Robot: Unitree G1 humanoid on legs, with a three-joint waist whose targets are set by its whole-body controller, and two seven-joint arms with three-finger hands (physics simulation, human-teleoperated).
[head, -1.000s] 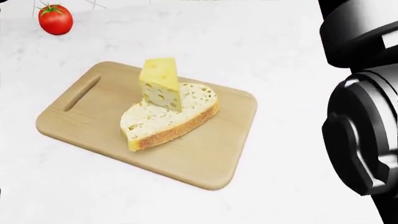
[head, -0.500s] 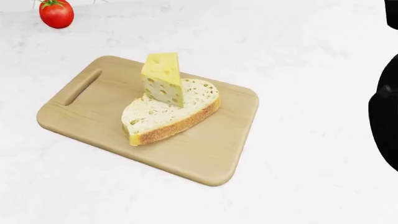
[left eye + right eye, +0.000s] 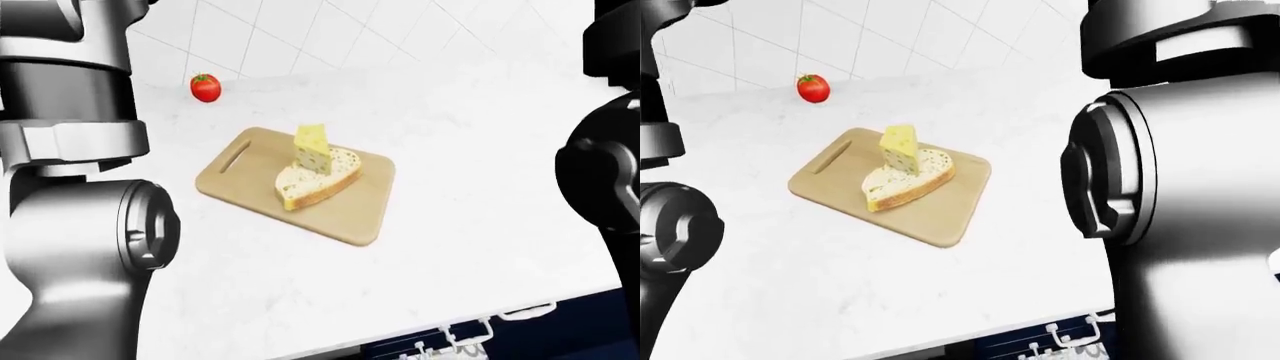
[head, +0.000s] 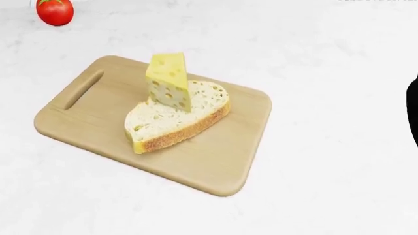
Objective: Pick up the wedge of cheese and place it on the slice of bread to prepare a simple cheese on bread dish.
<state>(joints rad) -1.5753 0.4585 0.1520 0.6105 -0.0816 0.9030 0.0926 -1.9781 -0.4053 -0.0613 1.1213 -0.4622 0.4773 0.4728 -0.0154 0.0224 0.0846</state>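
Robot hand gone; cheese (image 4: 168,79) atop bread (image 4: 175,119).

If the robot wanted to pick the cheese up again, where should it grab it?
Probably by the two flat holey faces of the cheese wedge, near its upper half, coming down from above. It stands upright on the slice of bread, its yellow rind face turned up, so the top is free and nothing crowds its sides. Pinching low risks pressing into the bread or dragging it across the cutting board.
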